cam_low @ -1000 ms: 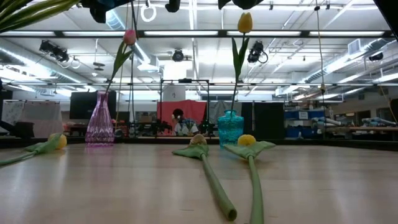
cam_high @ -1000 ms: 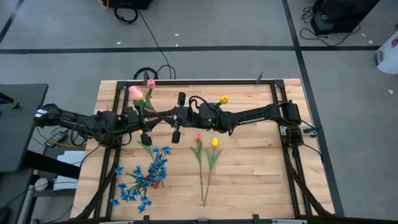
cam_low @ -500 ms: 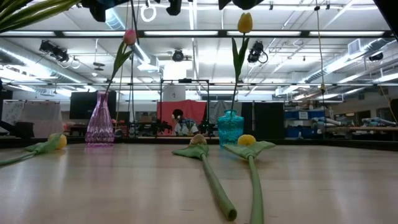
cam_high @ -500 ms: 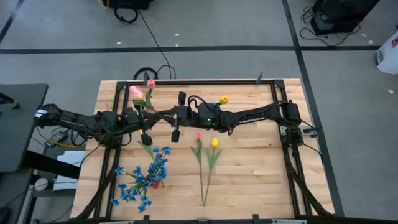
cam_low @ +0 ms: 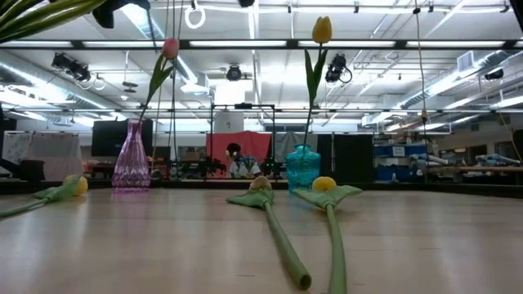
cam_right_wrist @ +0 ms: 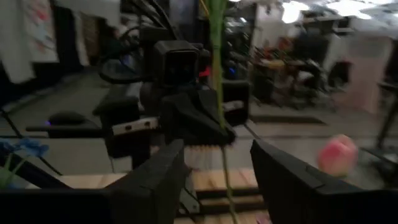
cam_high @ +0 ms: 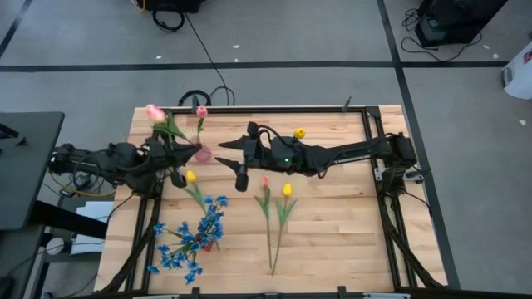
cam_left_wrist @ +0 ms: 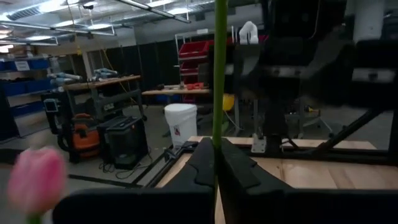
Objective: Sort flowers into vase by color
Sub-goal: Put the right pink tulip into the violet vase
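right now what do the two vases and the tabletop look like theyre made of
The pink vase and the teal vase look like tinted glass or clear plastic: translucent, glossy, with a ribbed or faceted surface. The tabletop looks like light butcher-block wood: parallel strips with visible grain and a smooth finish.

Overhead view is evenly lit, bright, with soft shadows under the arms on the table [cam_high: 332, 232]. Low view looks into rows of ceiling lights [cam_low: 245, 53], glaring a little; the tabletop shows a pale sheen and the near stems go soft. Left wrist view is dim, the pink tulip [cam_left_wrist: 36, 180] a blur, the other arm smeared. Right wrist view is darkest and blurred throughout, a white glare patch [cam_right_wrist: 298, 9] burning at one corner, another pink bloom [cam_right_wrist: 336, 154] out of focus.
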